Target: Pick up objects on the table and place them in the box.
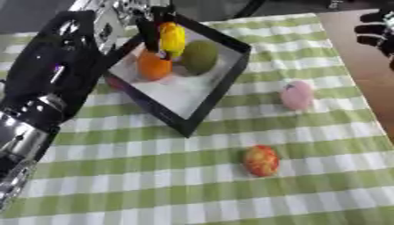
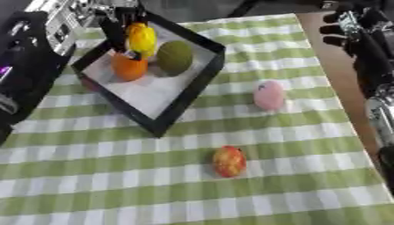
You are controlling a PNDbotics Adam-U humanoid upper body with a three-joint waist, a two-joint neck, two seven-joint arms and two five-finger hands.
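A black-walled box point(image 1: 214, 100) with a white floor stands at the upper left of the checked cloth. Inside it lie an orange fruit point(image 1: 154, 67) and a green round fruit point(image 1: 200, 57). My left hand point(image 1: 148, 27) reaches in from the left. Its dark fingers are curled on a yellow fruit point(image 1: 172, 38), held upright over the box's far side, just above the orange one. A pink fruit point(image 1: 297, 95) lies on the cloth right of the box. A red-and-yellow fruit point(image 1: 261, 161) lies nearer to me. My right hand point(image 2: 348, 30) hangs open at the top right, off the cloth.
My left arm point(image 1: 46, 83) covers the left side, close against the box. Something red point(image 1: 114, 82) shows outside the box's left wall, mostly hidden. The green-and-white cloth point(image 1: 192, 189) ends at the right on a bare brown tabletop point(image 1: 362, 74).
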